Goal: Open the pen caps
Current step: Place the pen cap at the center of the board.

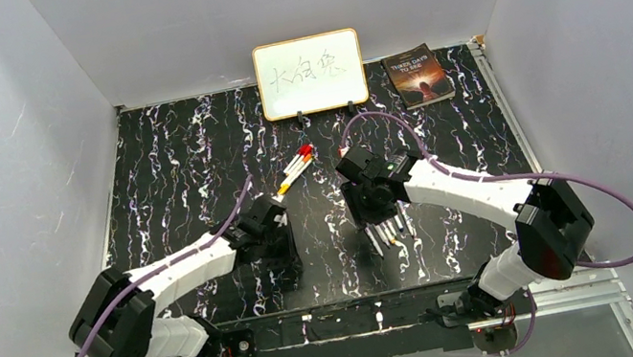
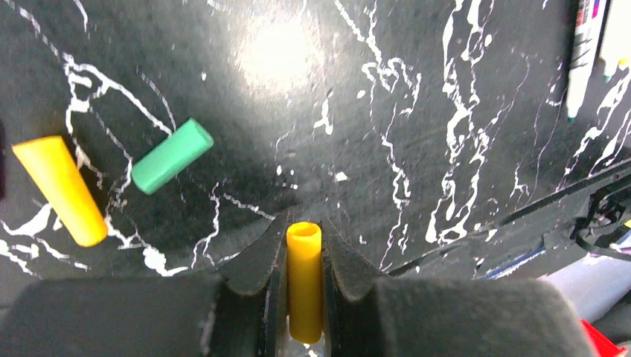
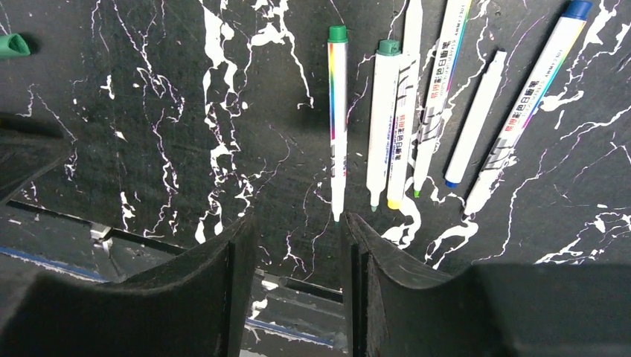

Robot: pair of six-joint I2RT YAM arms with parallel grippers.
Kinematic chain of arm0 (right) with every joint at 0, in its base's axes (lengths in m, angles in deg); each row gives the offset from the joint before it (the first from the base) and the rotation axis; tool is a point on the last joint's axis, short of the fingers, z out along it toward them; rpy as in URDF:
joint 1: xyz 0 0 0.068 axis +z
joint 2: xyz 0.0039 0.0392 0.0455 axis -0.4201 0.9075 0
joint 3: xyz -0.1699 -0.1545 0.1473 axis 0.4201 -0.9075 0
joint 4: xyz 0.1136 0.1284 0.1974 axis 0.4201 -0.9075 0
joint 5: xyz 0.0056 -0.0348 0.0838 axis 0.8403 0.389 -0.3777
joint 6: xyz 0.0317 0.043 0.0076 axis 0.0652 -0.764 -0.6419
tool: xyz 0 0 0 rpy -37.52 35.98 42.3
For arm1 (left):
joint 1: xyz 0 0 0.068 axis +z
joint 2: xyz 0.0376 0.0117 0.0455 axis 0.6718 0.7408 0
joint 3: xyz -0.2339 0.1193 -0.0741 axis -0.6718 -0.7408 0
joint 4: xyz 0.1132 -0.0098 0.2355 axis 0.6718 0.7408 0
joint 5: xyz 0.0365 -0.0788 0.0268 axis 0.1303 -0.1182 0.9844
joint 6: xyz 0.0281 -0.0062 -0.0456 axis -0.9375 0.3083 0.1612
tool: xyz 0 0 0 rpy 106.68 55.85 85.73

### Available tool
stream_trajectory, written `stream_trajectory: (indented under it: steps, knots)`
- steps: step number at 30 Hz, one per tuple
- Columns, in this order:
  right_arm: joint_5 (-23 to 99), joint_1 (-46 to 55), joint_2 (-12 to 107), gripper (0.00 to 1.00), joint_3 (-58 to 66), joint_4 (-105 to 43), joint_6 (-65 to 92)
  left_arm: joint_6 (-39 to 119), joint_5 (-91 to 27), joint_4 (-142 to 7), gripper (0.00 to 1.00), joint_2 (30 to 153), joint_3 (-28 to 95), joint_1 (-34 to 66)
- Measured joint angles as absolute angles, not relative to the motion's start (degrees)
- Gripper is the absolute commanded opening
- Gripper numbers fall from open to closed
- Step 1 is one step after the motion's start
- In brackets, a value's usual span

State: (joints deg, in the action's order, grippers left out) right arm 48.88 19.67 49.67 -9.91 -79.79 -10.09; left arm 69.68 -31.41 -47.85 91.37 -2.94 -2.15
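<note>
My left gripper (image 2: 304,242) is shut on a yellow-orange pen cap (image 2: 304,286), which stands upright between the jaws, open end up, above the table. A loose yellow cap (image 2: 59,190) and a green cap (image 2: 171,155) lie on the table to its left. My right gripper (image 3: 298,230) is open and empty, just above the near ends of a row of several uncapped white pens (image 3: 383,119). In the top view that row (image 1: 389,229) lies under the right gripper (image 1: 365,201). Capped pens (image 1: 295,169) with red and yellow caps lie mid-table, beyond the left gripper (image 1: 273,242).
A small whiteboard (image 1: 310,73) stands at the back centre with a book (image 1: 418,76) lying to its right. Grey walls close in the black marbled table (image 1: 174,163) on three sides. A green cap (image 3: 13,44) lies at the far left of the right wrist view.
</note>
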Motion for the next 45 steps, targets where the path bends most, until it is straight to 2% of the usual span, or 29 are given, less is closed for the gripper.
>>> stream_trajectory:
  steps: [17, 37, 45]
  knots:
    - [47.9, 19.7, 47.3, 0.42, -10.1, -79.7, -11.1, 66.2, -24.2, -49.5, 0.12, 99.5, 1.6, 1.3]
    - [47.2, 19.7, 47.1, 0.42, -10.7, -79.5, -11.1, 69.3, -13.5, -41.0, 0.16, 95.8, 0.4, 3.3]
    - [46.6, 19.8, 47.1, 0.42, -11.7, -79.0, -11.2, 70.1, -12.5, -38.7, 0.25, 95.4, 0.4, 3.4]
